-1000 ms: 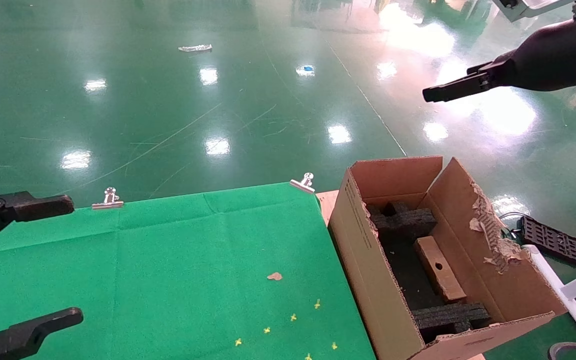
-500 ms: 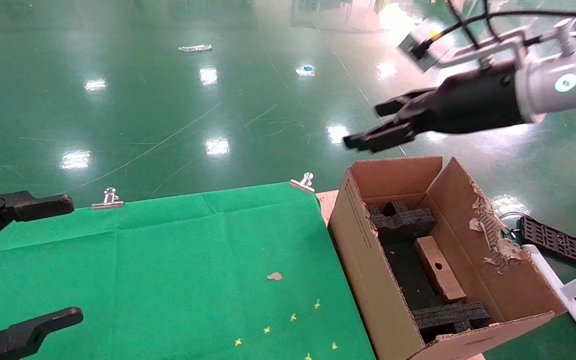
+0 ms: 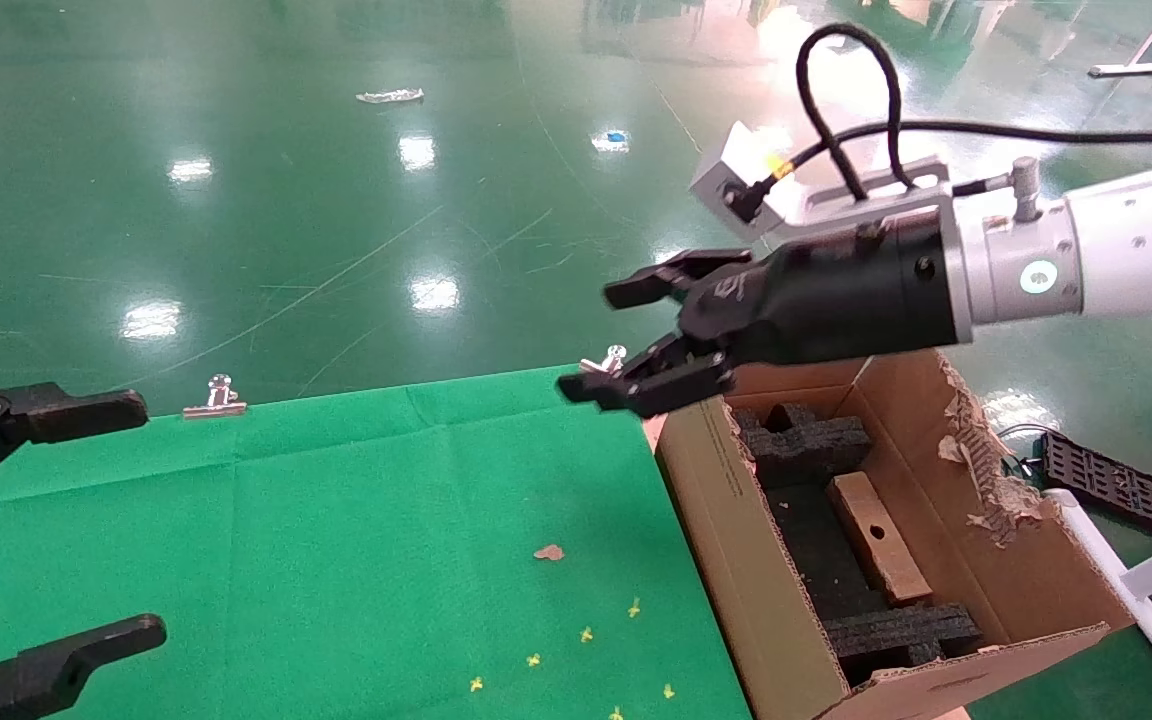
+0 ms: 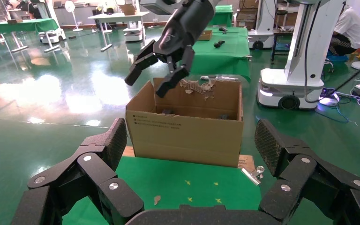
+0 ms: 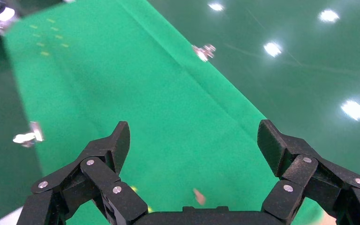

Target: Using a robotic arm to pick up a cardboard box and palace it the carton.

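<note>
Now we see the right gripper (image 3: 626, 340), fingers spread and empty, swung in over the carton's (image 3: 736, 540) far-left corner, while the box (image 3: 876, 535) already lies inside it; the left gripper (image 3: 46, 520) idles open.

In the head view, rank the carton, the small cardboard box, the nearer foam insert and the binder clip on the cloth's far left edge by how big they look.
Largest to smallest, head view:
1. carton
2. nearer foam insert and cardboard box, too close to rank; the insert is partly hidden by the carton wall
3. binder clip
</note>
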